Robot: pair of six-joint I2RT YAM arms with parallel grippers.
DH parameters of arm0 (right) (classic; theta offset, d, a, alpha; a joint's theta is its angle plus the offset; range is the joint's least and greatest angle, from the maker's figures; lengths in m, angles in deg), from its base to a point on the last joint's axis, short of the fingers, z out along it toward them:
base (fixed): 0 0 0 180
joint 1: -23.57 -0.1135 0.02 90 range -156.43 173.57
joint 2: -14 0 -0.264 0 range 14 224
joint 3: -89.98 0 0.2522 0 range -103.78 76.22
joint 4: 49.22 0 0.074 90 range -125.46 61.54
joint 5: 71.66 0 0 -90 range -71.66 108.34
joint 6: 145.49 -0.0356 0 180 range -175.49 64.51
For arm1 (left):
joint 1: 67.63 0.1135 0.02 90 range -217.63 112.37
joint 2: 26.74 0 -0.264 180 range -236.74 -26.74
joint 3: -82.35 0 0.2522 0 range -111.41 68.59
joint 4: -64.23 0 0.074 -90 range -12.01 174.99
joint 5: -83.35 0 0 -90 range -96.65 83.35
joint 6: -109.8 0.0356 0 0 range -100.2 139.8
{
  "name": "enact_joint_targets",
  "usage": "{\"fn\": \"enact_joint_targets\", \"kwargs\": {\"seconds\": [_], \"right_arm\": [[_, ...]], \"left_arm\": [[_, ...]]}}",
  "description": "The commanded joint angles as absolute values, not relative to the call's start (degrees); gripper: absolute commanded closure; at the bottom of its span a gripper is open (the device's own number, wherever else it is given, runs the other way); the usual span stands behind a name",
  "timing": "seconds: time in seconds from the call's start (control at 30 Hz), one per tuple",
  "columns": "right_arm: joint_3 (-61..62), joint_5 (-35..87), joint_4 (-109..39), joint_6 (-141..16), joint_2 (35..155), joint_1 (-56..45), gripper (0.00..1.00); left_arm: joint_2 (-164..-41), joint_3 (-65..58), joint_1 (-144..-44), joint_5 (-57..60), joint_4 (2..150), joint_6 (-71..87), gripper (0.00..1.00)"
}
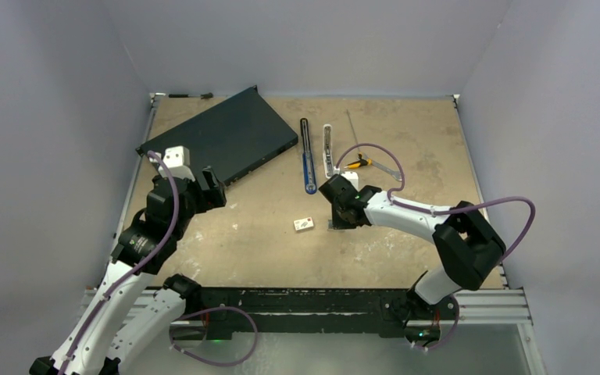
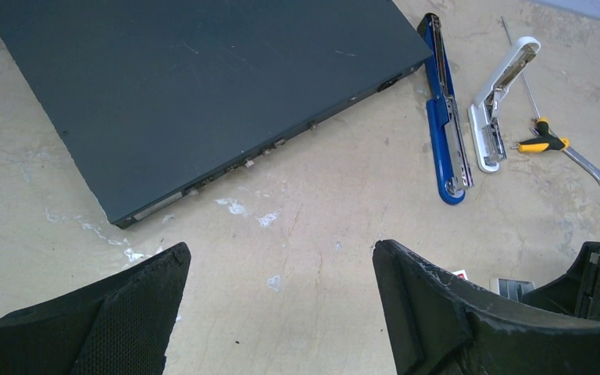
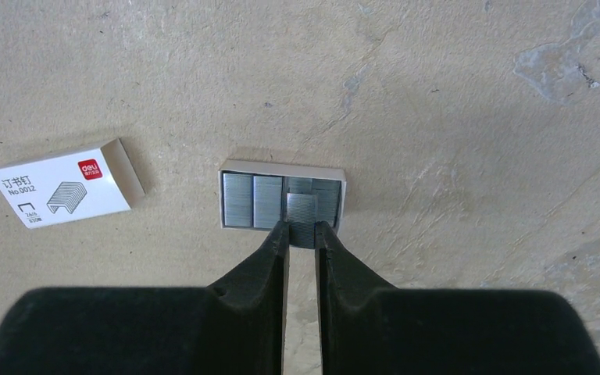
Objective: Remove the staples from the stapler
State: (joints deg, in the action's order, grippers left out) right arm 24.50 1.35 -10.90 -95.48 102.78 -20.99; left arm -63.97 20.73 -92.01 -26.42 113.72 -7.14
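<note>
Two staplers lie opened flat at the back of the table: a blue stapler (image 1: 306,156) (image 2: 445,133) and a white stapler (image 1: 327,150) (image 2: 496,109). My right gripper (image 3: 302,230) (image 1: 337,219) is shut on a short silver strip of staples (image 3: 302,212), held at the near edge of a small open tray (image 3: 281,166). Inside that tray lie more staple strips (image 3: 250,199) side by side. My left gripper (image 2: 281,266) (image 1: 212,187) hangs open over bare table at the left, with nothing between its fingers.
A white staple-box sleeve (image 3: 58,186) (image 1: 304,225) with a red label lies left of the tray. A dark flat device (image 1: 219,141) (image 2: 203,94) fills the back left. A yellow-handled screwdriver (image 1: 357,164), a wrench (image 1: 387,170) and a thin rod (image 1: 351,125) lie right of the staplers.
</note>
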Motion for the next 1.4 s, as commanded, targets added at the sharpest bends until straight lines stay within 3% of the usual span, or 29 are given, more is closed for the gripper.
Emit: {"fn": "enact_joint_targets", "kwargs": {"seconds": [0.0, 0.87, 1.0, 1.37], "right_arm": [[23.5, 0.9, -11.2, -94.9, 103.1, -20.5, 0.82], [22.7, -0.5, -10.2, -94.4, 103.9, -19.9, 0.81], [22.6, -0.6, -10.0, -94.3, 103.7, -19.9, 0.75], [21.0, -0.4, -8.4, -94.3, 101.3, -19.9, 0.71]], "left_arm": [[-64.0, 20.9, -91.5, -26.1, 112.8, -7.0, 0.14], [-64.0, 20.9, -91.3, -25.8, 112.7, -6.9, 0.14], [-64.1, 20.9, -91.3, -25.8, 112.7, -6.9, 0.14], [-64.2, 21.0, -91.1, -25.6, 112.6, -6.8, 0.14]]}}
